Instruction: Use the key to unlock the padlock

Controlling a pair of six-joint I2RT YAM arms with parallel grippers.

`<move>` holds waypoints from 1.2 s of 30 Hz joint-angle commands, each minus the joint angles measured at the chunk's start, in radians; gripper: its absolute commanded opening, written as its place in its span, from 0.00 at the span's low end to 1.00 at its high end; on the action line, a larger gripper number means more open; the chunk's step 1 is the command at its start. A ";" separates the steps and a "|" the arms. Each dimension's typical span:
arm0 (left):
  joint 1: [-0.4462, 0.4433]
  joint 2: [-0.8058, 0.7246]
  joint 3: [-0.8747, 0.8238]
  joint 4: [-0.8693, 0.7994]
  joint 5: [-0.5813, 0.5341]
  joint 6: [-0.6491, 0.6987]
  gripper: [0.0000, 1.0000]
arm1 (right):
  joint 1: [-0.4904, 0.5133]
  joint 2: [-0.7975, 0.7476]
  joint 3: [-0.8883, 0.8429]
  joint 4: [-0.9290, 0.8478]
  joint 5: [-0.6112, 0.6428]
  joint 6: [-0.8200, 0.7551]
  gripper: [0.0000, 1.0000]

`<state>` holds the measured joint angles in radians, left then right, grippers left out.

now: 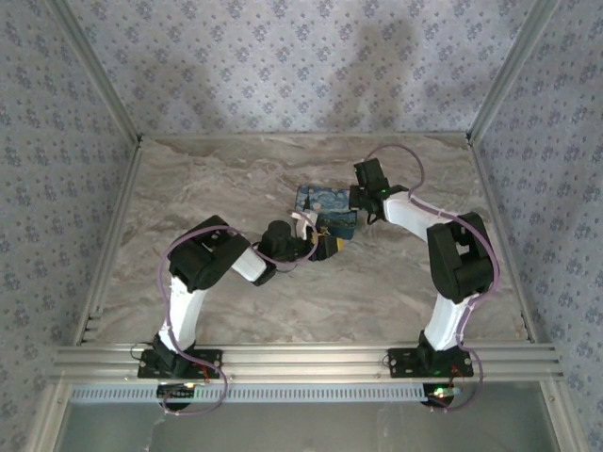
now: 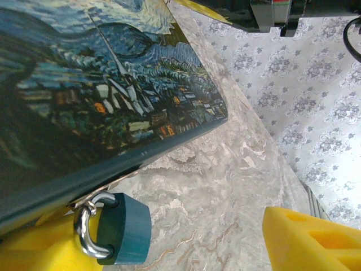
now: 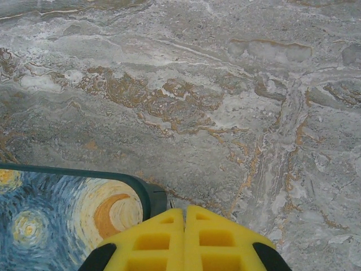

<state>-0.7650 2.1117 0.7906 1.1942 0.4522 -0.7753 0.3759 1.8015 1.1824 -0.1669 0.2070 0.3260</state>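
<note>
My left hand [image 2: 169, 248] gapes by the padlock [image 2: 121, 234]; my right hand [image 3: 186, 240] is clenched. Hard, slick, dangling: I'd grip its body.

Marble-patterned table [image 1: 236, 179]; floral wallpaper walls [image 1: 283, 56]; aluminium frame [image 1: 301, 360].

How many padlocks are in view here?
1: a padlock hanging at the edge of the box, seen in the left wrist view. Others may hide behind the box.
</note>
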 commanded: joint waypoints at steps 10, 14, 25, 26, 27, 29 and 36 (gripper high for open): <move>0.030 0.048 -0.074 0.012 -0.032 -0.078 0.61 | 0.018 0.019 -0.026 -0.027 -0.026 0.016 0.00; 0.036 0.039 -0.084 0.010 -0.032 -0.076 0.61 | 0.026 0.022 -0.026 -0.025 -0.027 0.018 0.00; -0.001 0.063 -0.009 -0.047 -0.011 -0.068 0.69 | 0.052 0.029 -0.028 -0.013 -0.032 0.033 0.00; -0.003 0.064 -0.009 -0.047 -0.015 -0.068 0.70 | 0.052 0.030 -0.029 -0.014 -0.032 0.032 0.00; -0.004 0.064 -0.009 -0.049 -0.019 -0.069 0.70 | 0.053 0.030 -0.030 -0.013 -0.031 0.033 0.00; -0.004 0.063 -0.015 -0.049 -0.034 -0.069 0.70 | 0.052 0.030 -0.032 -0.012 -0.031 0.031 0.00; 0.015 0.057 -0.063 -0.011 -0.053 -0.090 0.64 | 0.051 0.030 -0.035 -0.006 -0.031 0.033 0.00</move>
<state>-0.7536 2.1281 0.7696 1.2587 0.4145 -0.8509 0.4011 1.8027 1.1736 -0.1383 0.2134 0.3447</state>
